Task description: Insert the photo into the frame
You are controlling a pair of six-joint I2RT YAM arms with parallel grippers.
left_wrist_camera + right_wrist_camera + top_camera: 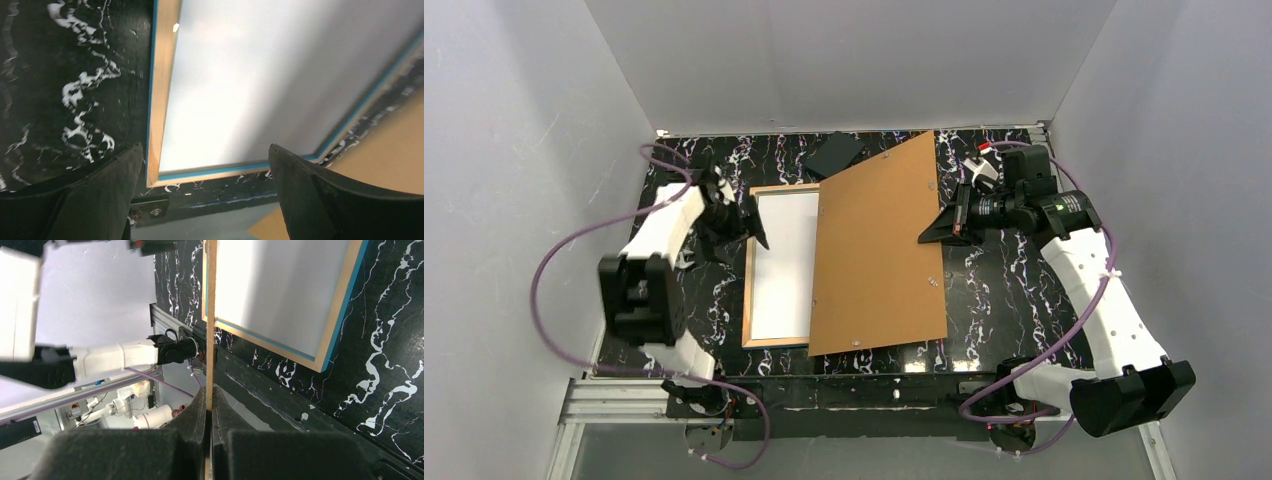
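The frame (749,275) lies flat on the table with its tan wood face up and its blue edge showing (161,100). Inside it lies the photo (782,265), plain white back up (260,80); its printed side is hidden. My left gripper (746,222) hangs open over the frame's left rim near the far corner, with nothing between its fingers (205,150). My right gripper (936,232) is shut on the right edge of the brown backing board (879,250). It holds that board tilted above the frame's right part. The board shows edge-on (210,315) between the closed fingers (210,400).
A small black slab (835,153) lies at the back of the table, partly under the board's far corner. White walls enclose the black marbled table (994,290) on three sides. The rail along the near edge (624,395) carries both arm bases.
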